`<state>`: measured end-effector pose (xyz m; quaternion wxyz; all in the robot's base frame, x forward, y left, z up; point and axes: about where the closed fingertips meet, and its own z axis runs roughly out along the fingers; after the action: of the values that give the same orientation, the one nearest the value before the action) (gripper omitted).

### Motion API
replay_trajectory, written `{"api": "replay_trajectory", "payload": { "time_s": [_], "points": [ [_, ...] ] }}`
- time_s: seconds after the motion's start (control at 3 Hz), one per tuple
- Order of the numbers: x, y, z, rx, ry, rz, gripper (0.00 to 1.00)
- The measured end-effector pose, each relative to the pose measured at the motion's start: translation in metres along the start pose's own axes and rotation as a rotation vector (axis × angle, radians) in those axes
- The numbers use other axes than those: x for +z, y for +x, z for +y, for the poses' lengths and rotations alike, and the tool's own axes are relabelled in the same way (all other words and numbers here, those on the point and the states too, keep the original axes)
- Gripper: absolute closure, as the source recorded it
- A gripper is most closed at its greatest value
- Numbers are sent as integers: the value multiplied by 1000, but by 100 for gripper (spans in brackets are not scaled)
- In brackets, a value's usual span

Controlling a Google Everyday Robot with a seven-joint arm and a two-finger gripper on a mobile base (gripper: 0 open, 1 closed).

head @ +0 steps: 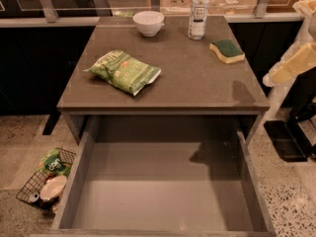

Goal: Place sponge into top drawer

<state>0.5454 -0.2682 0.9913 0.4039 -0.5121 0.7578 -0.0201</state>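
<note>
On the tabletop's [197,85] far right, the sponge [226,51] is lying, top drawer [78,177] standing open.
Claw [306,8] is hanging at the right edge, cropped; it is open.

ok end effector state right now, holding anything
end effector: open and empty, partly in view at the right edge beside the table; the sponge lies on the table, unheld

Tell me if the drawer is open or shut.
Open: the drawer juts out from under the table, inside empty. Gripper partly in view; arm at right edge.
</note>
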Motion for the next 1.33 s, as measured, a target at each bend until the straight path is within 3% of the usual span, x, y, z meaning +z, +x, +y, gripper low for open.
{"api": "replay_trajectory", "payload": {
  "time_s": [0.33, 0.67, 1.0, 1.33],
  "points": [
    [23, 1, -39, 111, 99, -230, 0],
    [38, -5, -70, 226, 206, -396, 0],
    [38, -5, -70, 225, 203, -395, 0],
    [66, -13, -86, 221, 226, -385, 0]
  ]
}}
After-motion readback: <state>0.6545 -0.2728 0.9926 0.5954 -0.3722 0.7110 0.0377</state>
